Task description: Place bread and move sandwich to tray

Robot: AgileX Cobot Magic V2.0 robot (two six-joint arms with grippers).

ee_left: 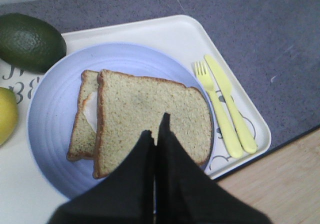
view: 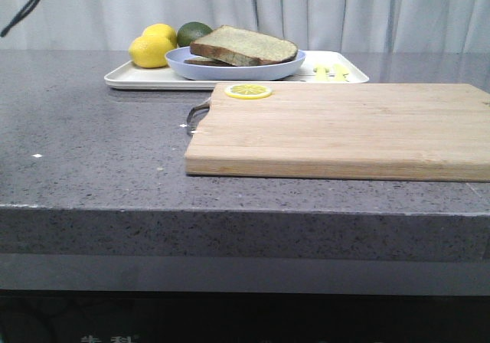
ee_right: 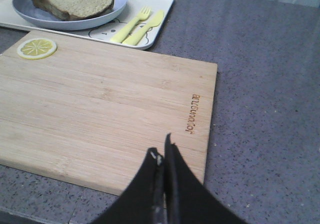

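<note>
Blue plate (ee_left: 55,119) with sandwich (ee_left: 145,121) sits on tray (ee_left: 165,34); I see left pincer (ee_left: 156,129) and right pincer (ee_right: 163,151) clenched, empty.

Pale grey pleated curtain (view: 321,10) hanging behind a speckled dark grey stone countertop (view: 92,151), thick front edge lit softly, dark cabinet front (view: 245,316) below

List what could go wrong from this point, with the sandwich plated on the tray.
1. The top bread sits skewed over the egg slice, so a nudge from the shut left gripper hovering above could slide it off.
2. The blue plate is crowded by the avocado and lemon; shifting it may roll them.
3. The fork lies close beside the plate.
</note>
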